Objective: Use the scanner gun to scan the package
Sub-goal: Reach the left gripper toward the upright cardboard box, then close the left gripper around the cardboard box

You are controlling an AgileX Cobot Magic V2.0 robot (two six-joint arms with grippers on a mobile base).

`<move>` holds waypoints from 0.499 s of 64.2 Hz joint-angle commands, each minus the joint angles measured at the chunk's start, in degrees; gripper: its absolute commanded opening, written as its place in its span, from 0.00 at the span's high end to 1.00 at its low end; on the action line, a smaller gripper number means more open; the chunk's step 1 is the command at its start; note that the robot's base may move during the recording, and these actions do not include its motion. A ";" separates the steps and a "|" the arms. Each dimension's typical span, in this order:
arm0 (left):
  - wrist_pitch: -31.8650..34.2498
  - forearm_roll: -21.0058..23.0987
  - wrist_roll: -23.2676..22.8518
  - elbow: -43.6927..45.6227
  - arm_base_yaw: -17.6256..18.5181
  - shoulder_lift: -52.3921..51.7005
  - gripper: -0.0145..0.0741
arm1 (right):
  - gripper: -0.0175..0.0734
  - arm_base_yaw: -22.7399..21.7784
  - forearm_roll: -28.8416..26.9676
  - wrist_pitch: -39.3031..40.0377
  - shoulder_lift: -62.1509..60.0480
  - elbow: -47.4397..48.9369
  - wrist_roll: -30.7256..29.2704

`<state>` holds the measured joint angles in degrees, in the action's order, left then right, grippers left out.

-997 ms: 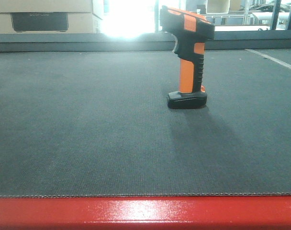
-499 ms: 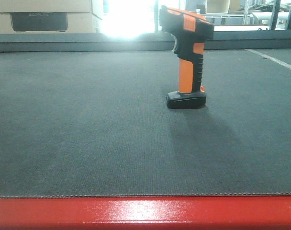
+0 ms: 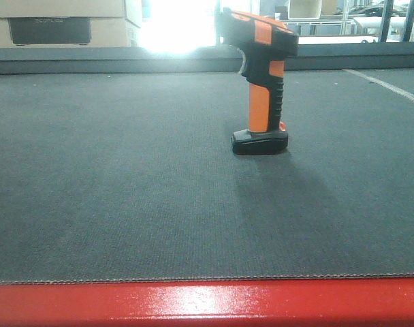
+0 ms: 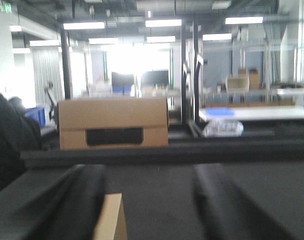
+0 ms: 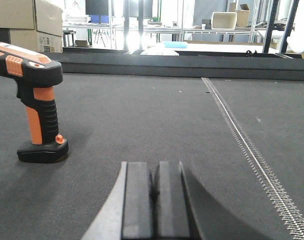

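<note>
Exterior front-facing view: the scanner gun stands upright on its black foot on the dark worktop. The faint lettering on the dark panel of the beige carton behind it is too blurred to read. The right gripper hangs low over the mat with its jaws pressed together pad to pad, while the left gripper has its jaws wide apart, a corner of the tan package showing between them, whether touching I cannot tell.
</note>
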<state>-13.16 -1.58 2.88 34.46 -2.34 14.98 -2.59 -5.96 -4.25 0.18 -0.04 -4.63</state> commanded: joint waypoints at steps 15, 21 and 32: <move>-26.40 -0.13 -0.65 21.29 0.29 25.78 0.21 | 0.98 -0.33 0.26 1.56 -0.18 0.04 -0.02; -33.49 -0.13 -0.65 29.23 0.29 35.35 0.21 | 0.98 -0.33 0.26 1.56 -0.18 0.04 -0.02; -40.74 0.53 3.29 42.83 -1.95 50.02 0.21 | 0.98 -0.33 0.26 1.56 -0.18 0.04 -0.02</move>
<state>-51.05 -1.65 4.01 71.98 -2.68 59.85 -2.59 -5.96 -4.25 0.18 -0.04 -4.63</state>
